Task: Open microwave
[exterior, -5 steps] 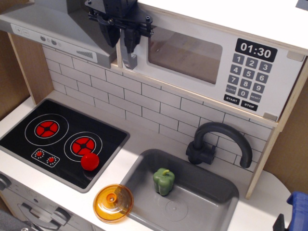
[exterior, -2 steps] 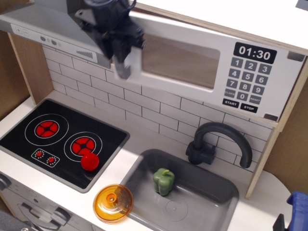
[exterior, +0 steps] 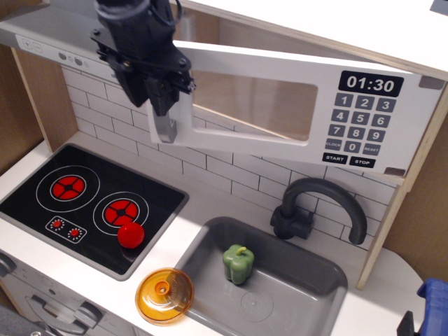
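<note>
The white toy microwave [exterior: 378,105] sits above the tiled wall, with a black clock display reading 01:30 and a dark keypad. Its door [exterior: 245,105], with a tinted window, is swung partly open toward me on its right hinge, and a gap shows behind its left edge. My black gripper [exterior: 159,87] is at the door's left edge, shut on the grey vertical bar handle [exterior: 164,129], whose lower end sticks out below the fingers.
A grey range hood [exterior: 56,38] is at the upper left. Below are a black stovetop [exterior: 77,199] with a red knob [exterior: 130,235], an orange lid [exterior: 165,295], a grey sink [exterior: 308,294] holding a green pepper [exterior: 239,263], and a dark faucet [exterior: 318,206].
The microwave door has swung open from shut. My gripper has moved left, down and toward me, with the handle in it.
</note>
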`<state>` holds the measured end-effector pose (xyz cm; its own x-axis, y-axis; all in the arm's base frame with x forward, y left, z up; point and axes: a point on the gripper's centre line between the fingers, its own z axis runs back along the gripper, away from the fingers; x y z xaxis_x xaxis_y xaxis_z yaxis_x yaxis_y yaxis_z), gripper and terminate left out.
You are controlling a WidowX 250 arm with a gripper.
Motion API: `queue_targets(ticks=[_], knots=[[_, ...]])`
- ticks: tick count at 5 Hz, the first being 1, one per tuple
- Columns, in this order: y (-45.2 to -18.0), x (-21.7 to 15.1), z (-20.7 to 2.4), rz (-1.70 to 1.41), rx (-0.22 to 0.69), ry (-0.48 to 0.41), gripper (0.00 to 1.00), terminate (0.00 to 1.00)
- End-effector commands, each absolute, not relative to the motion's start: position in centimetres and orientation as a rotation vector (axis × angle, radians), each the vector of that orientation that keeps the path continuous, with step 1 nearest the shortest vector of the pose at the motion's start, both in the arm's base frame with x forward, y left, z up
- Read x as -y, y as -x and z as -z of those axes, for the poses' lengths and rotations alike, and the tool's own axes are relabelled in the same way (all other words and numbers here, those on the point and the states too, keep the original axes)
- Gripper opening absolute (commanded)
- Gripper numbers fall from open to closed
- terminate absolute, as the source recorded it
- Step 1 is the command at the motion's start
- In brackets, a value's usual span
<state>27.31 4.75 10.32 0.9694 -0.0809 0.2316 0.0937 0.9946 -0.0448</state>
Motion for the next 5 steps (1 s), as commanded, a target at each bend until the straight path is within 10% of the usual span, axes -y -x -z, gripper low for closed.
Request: queue_targets(ticks=[1, 3, 5], knots=[[-25.2, -8.6, -11.9, -0.011, 0.126, 0.077, 1.00, 0.00], [-29.3, -14.9, -11.3, -0.329, 0.146, -0.055, 1.00, 0.00], [-33.2, -13.7, -11.4, -0.391, 0.223, -0.064, 1.00, 0.00]])
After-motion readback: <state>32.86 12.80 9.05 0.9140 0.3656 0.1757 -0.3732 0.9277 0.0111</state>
